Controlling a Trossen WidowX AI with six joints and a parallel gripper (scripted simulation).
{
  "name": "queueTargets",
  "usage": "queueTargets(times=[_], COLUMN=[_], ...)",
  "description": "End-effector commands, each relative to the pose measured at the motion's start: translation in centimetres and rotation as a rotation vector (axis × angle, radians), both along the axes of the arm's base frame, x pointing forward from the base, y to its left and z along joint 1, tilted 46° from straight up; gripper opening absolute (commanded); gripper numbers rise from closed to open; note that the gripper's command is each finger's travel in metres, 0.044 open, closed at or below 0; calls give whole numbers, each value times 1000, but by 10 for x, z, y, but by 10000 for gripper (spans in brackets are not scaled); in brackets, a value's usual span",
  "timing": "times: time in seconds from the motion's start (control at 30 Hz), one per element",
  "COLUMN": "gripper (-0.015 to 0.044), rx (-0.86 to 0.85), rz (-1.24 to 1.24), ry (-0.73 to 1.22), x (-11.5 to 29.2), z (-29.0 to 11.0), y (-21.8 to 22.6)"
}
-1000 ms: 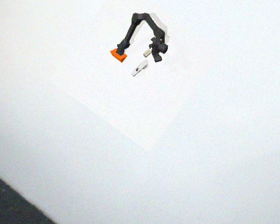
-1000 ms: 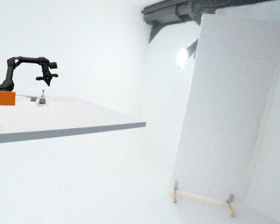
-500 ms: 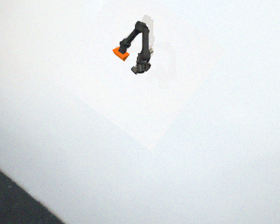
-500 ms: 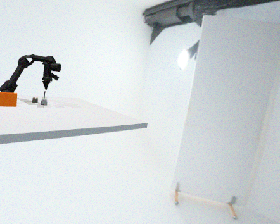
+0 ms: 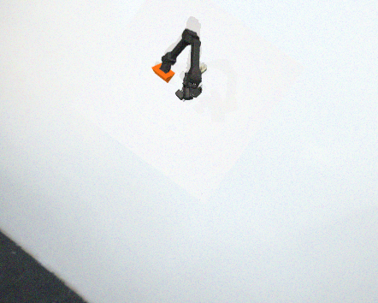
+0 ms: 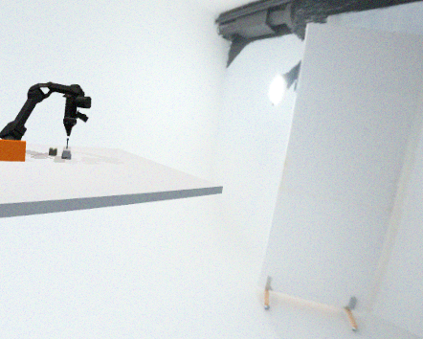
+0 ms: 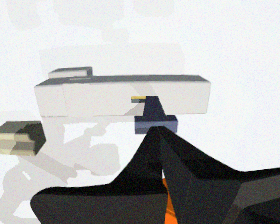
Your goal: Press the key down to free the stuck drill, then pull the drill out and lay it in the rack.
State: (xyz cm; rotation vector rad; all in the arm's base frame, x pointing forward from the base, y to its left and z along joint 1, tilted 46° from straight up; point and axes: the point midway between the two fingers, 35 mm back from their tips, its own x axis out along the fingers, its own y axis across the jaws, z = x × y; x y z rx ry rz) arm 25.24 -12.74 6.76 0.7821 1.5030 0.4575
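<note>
Fingers of the black arm are closed on nothing, tips at the small dark-blue key; pressing appears underway. Drill extraction and racking remain.

The black arm rises from its base, bends at the elbow, and points its wrist straight down. Its end effector is fully closed, gripping nothing.

White slab surface with a grey front edge. On it: orange base block at the left, a small dark block near it, then a grey block with a thin upright pin just beside.
</note>
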Motion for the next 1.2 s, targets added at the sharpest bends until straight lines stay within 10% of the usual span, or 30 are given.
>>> queueTargets(times=[0.0, 1.17], gripper=[0, 0], rx=[8, 10], rz=[-8, -11], ry=[13, 15], x=[-1, 0], z=[-5, -16], y=[4, 14])
